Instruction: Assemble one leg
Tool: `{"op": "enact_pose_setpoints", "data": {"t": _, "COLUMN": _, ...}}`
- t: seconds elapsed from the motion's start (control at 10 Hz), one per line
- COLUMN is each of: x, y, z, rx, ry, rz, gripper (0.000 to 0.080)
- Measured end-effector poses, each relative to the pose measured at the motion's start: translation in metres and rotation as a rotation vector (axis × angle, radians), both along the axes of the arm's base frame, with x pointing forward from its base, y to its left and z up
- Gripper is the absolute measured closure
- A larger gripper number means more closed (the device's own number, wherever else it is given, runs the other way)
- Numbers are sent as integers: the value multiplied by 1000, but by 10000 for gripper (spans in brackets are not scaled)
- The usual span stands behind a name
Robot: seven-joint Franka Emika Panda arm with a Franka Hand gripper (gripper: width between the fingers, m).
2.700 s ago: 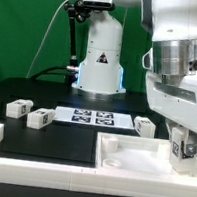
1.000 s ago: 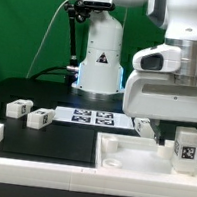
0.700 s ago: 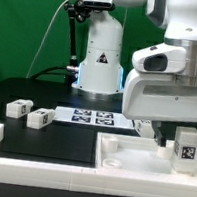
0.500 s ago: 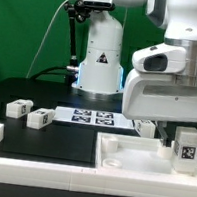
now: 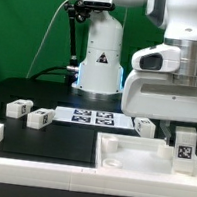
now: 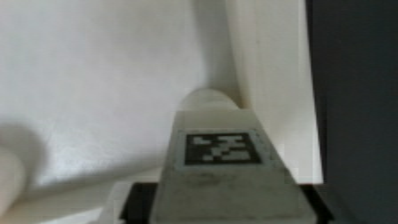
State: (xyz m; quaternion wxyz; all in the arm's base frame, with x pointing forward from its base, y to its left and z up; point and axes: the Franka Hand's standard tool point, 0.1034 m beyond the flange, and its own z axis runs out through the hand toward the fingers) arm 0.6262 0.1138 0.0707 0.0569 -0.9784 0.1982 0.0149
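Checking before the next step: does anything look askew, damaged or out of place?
Nothing stands out. The end effector holds one leg upright at the tabletop; three loose legs lie beside the marker board, apparently intact.

The leg [image 6: 217, 150], tag facing the camera, sits clamped between the gripper's [image 6: 217, 204] dark fingers [image 6: 143, 206]. Taking its tip as twelve o'clock, the white tabletop [image 6: 89, 80] spreads at nine and the black table [image 6: 356, 90] at three.
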Motion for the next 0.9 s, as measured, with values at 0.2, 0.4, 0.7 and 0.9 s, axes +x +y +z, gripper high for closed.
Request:
{"op": "enact_pose_setpoints", "data": {"t": 0.2, "x": -1, "y": -1, "z": -1, "rx": 13, "ry": 1, "rz": -240, "gripper": 511}}
{"op": "enact_pose_setpoints", "data": {"t": 0.4, "x": -3, "y": -1, "z": -1, "rx": 36, "ry": 2, "rz": -489, "gripper": 511}}
{"op": "enact_pose_setpoints", "data": {"t": 0.7, "x": -4, "y": 2, "z": -2, "rx": 55, "ry": 44, "rz": -878, "gripper": 511}}
{"op": "enact_pose_setpoints", "data": {"t": 0.9, "x": -4, "y": 5, "z": -2, "rx": 72, "ry": 74, "rz": -1066, "gripper": 509}}
